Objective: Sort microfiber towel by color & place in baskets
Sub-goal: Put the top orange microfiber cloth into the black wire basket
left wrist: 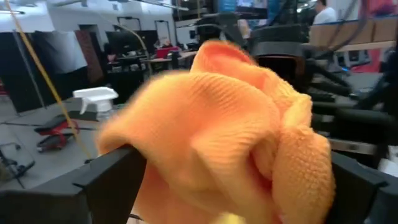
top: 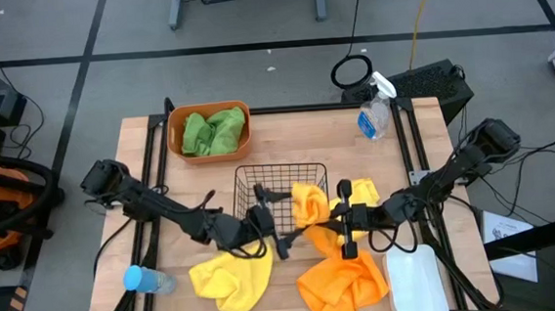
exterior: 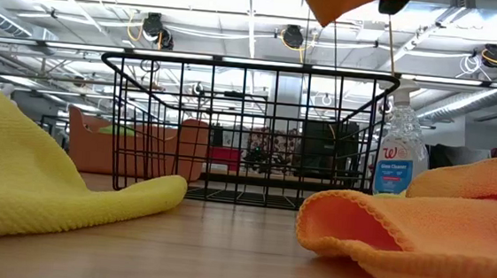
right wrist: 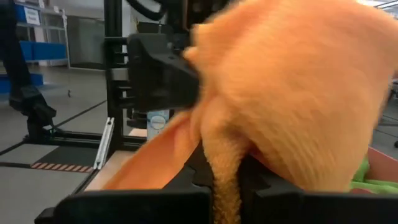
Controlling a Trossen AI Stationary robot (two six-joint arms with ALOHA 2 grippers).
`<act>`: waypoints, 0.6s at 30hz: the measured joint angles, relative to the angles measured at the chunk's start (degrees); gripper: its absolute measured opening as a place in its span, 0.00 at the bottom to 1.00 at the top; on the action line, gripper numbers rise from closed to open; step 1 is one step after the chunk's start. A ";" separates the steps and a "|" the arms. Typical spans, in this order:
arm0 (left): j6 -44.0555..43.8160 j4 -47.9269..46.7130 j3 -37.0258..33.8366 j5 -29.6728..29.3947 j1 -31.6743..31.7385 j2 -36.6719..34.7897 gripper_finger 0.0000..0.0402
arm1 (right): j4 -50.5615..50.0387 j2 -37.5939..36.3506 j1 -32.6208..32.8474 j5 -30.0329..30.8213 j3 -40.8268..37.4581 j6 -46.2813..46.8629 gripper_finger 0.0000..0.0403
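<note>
An orange towel [top: 308,204] hangs in the air over the right front corner of the black wire basket [top: 279,170], between my two grippers. My right gripper [top: 333,220] is shut on it from the right. My left gripper [top: 287,219] is open at its left side, and the towel's bulk [left wrist: 217,112] sits between the spread fingers. A second orange towel [top: 343,278] and a yellow one [top: 232,276] lie flat on the table near the front edge. Another yellow towel [top: 361,192] lies behind the right gripper. Green towels [top: 212,131] sit in the orange tub [top: 173,133]. My right gripper pinches a bunched fold of the orange towel [right wrist: 224,180] between its two fingers, coming level from the table's right. The towel is lifted clear and bulges above and beyond the fingers. My left gripper stands open around the towel's other side; whether its fingers [left wrist: 118,174] touch it, I cannot tell.
The white bin [top: 419,283] stands at the front right corner. A clear spray bottle [top: 375,114] stands at the far right, and a blue-capped bottle [top: 144,279] stands at the front left. Bare wood shows between the tub and the spray bottle.
</note>
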 joint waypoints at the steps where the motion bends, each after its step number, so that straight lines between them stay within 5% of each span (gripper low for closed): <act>1: 0.19 -0.18 0.00 0.04 0.49 0.00 0.95 | 0.03 0.16 0.01 -0.02 0.00 0.00 0.02; 10: 1.35 -1.90 0.00 8.95 1.41 0.00 0.90 | -1.28 0.35 0.01 -0.46 0.00 -0.02 0.02; 18: 1.37 -2.15 0.00 13.81 1.43 -0.02 0.50 | -2.17 0.35 0.01 -0.42 0.00 -0.02 0.02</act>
